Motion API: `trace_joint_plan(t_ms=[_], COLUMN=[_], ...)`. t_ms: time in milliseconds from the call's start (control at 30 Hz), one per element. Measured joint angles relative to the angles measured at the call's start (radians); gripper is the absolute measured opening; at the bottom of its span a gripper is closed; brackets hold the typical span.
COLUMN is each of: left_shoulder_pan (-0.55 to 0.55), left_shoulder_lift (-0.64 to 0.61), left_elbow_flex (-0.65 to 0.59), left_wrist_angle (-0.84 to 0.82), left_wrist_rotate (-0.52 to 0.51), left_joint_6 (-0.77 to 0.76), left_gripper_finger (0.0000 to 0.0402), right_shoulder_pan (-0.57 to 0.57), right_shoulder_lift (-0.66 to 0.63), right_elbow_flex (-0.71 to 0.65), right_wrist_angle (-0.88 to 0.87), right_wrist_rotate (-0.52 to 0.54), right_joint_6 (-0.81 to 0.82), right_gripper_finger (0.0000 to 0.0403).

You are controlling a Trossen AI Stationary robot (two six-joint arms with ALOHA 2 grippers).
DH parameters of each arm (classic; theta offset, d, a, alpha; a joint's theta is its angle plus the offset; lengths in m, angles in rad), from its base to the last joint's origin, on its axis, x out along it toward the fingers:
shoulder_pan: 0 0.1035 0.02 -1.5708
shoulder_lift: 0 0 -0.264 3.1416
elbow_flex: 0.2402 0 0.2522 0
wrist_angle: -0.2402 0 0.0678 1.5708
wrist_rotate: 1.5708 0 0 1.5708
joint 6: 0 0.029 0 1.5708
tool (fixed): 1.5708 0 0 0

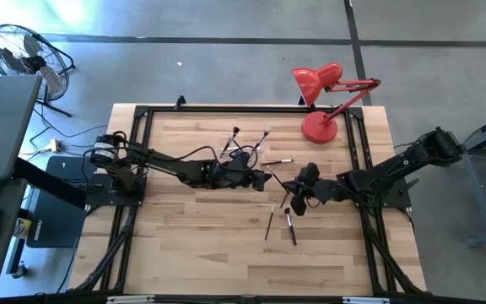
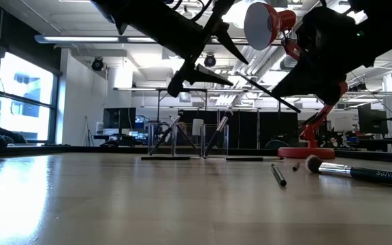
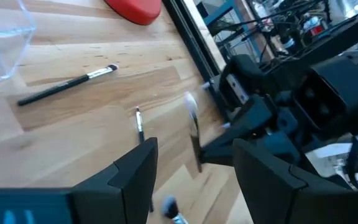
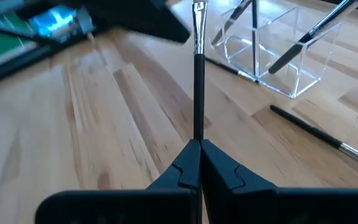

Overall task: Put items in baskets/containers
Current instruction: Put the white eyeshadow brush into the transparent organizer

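Right, my right tool (image 4: 199,144) is clenched on a makeup brush (image 4: 198,81), held above the table (image 1: 192,245) near the clear holder (image 4: 272,46), where several brushes stand. My left tool (image 3: 191,165) hangs released just opposite it.

pale lettering, approx "Solve", on brush handle (image 2: 376,173), low view

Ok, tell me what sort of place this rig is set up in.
Probably an open-plan lab or workshop, not a home. Beyond the wooden table the low view shows exposed ceiling ducts and strip lights, with desks and monitors along the back. From above, the floor is bare concrete, and an industrial floor fan stands on it.
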Motion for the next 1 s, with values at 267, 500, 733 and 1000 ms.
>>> trace_joint_plan(t_ms=[267, 500, 733, 1000], left_shoulder_pan=[-0.001, -0.001, 0.005, 0.019], left_shoulder_lift=[0.000, 0.000, 0.000, 0.061], left_elbow_flex=[0.000, 0.000, 0.000, 0.065], left_wrist_angle=[0.029, 0.022, 0.020, 0.007], left_wrist_rotate=[-0.010, -0.093, -0.124, -0.117], left_joint_6=[-0.014, -0.061, -0.085, -0.065], left_gripper_finger=[0.0206, 0.0206, 0.0206, 0.0206], right_shoulder_pan=[-0.061, -0.084, -0.092, -0.094], right_shoulder_lift=[0.000, 0.000, 0.000, 0.000], right_elbow_flex=[0.000, 0.000, 0.000, 0.000], right_wrist_angle=[0.061, 0.111, 0.116, 0.116], right_wrist_rotate=[-0.085, -0.099, -0.109, -0.100], right_joint_6=[0.025, 0.025, 0.025, 0.025], right_gripper_finger=[0.0000, 0.0000, 0.0000, 0.0000])
